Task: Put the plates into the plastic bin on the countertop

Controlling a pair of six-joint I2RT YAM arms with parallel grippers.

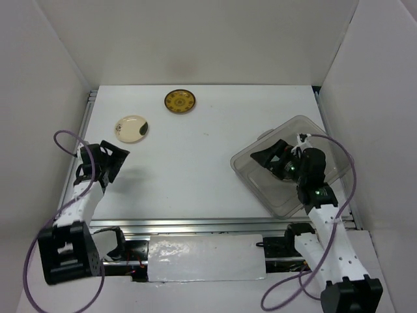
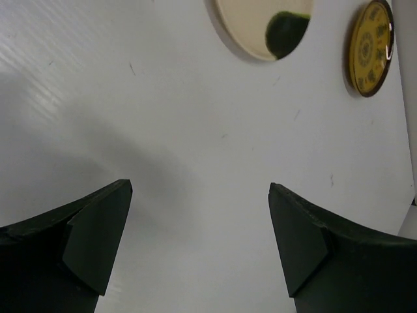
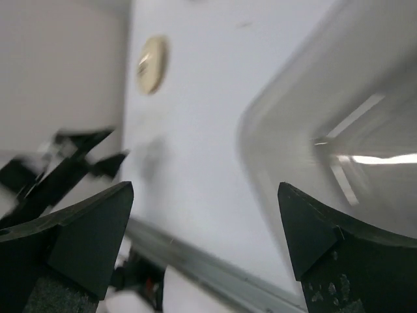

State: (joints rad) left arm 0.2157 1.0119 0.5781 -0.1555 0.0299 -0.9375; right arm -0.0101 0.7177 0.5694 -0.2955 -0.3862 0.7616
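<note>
Surface [image 1: 195, 169]: white, flat, walled in white on three sides; metal rail [image 1: 215, 225] along the near edge.

Cream plate [image 1: 131, 127]: lying flat at far left of the surface, outside the bin; dark green mark at one side of its face. Seen again in the left wrist view [image 2: 260, 26] ahead of the fingers, and as a small blurred disc in the right wrist view [image 3: 151, 64].

Mustard-yellow plate [image 1: 179, 101]: patterned, flat near the far edge, right of the cream plate and apart from it; also visible in the left wrist view [image 2: 371, 45].

Plastic bin [image 1: 326, 130]: clear, on the right side of the surface, set at an angle to the edges. Contents not discernible; partly covered by the right arm. Near corner blurred in the right wrist view [image 3: 293, 130].

Left tool [image 1: 117, 160]: released, fingers spread wide, nothing between them; over bare surface just short of the cream plate.

Right tool [image 1: 259, 160]: released, fingers spread, holding nothing; over the bin's left part.
</note>
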